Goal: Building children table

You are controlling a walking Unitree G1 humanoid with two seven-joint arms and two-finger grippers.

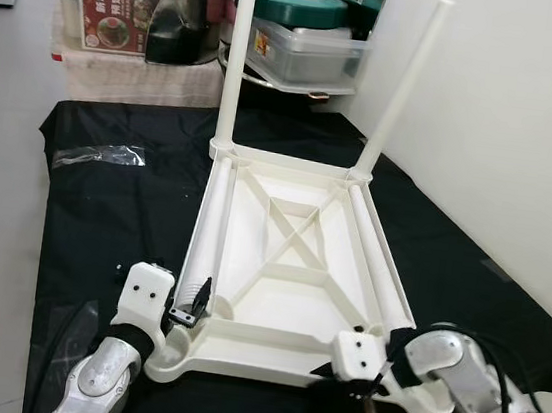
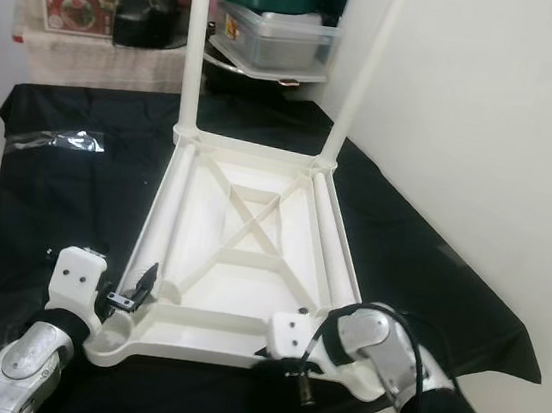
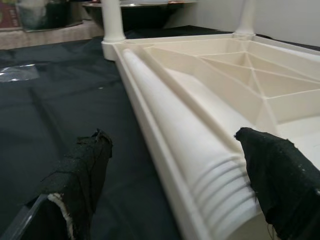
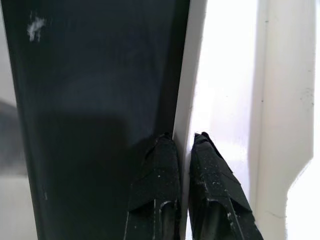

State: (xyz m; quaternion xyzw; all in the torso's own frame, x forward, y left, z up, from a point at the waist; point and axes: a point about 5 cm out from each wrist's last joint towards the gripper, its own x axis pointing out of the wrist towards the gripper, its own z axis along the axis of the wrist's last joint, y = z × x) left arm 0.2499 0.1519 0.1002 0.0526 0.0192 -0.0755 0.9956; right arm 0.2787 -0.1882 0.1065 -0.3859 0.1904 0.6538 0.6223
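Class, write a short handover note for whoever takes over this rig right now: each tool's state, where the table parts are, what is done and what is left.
Left tool: open, straddling the ribbed end of the loose leg lying along the left side of the upturned tabletop.
Right tool: shut on the tabletop's near rim, at its right corner.
Parts: the tabletop lies upside down on the black cloth. A second loose leg lies along its right side.
Done: two legs stand upright in the far corner sockets.
Left: fit both loose legs into the near corner sockets, then turn the table over.
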